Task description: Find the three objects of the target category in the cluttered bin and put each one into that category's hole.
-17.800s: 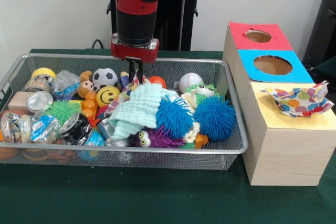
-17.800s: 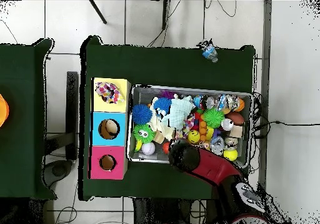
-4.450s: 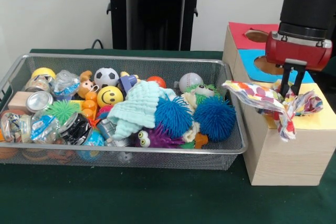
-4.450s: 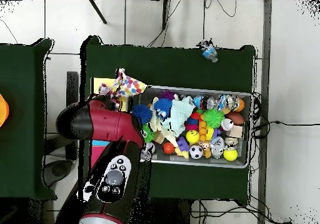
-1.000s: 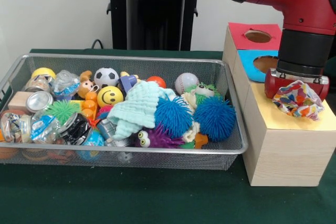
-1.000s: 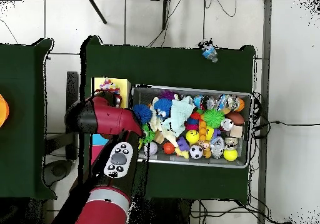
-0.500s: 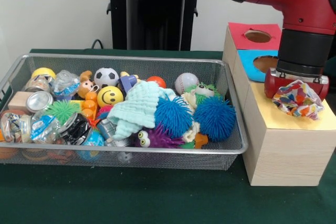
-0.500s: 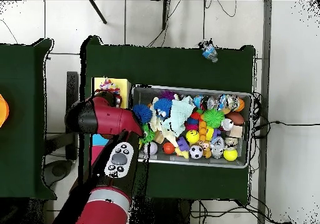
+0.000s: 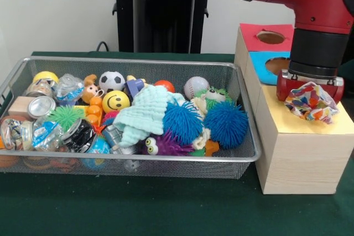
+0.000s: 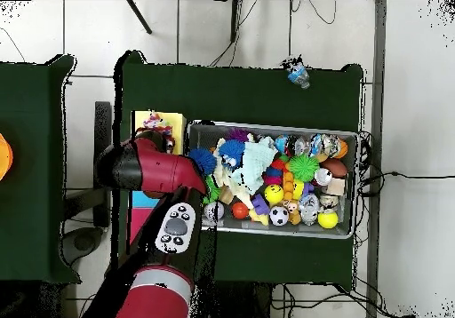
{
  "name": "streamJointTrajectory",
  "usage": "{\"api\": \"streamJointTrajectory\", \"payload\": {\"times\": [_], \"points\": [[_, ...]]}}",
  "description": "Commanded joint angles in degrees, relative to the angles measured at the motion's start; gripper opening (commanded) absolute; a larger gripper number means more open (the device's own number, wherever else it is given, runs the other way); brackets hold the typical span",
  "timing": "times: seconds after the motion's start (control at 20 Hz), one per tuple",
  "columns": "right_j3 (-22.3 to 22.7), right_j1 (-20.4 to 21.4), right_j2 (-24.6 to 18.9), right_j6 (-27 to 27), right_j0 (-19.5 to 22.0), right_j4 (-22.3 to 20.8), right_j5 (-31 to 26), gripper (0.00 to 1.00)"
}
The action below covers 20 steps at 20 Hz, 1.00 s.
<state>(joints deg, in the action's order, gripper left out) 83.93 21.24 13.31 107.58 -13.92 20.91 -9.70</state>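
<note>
Your arm [image 9: 310, 4] stands over the wooden box [image 9: 298, 153], well to the side of the wire bin [image 9: 166, 164] of clutter. The gripper [image 9: 311, 95] is down on the box's yellow section [image 9: 298, 122]. The bunched multicoloured cloth [image 9: 311, 102] sits directly under and in front of the gripper, resting on that yellow top; it hides the fingertips, so you cannot tell whether they are apart or clamped. Overhead, the arm partly covers the blue and red sections; the cloth [image 10: 155, 120] shows.
</note>
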Motion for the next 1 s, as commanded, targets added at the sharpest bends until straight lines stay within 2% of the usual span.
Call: {"api": "streamJointTrajectory", "payload": {"times": [0.05,0.6,1.0], "points": [[9.4,1.7,-2.0,8.6,-1.6,-1.6,-14.3,1.0],[11.8,8.4,-1.9,8.0,-1.5,-1.7,-19.7,1.0],[11.9,9.2,-2.3,7.6,-1.0,-2.1,-20.7,1.0]]}}
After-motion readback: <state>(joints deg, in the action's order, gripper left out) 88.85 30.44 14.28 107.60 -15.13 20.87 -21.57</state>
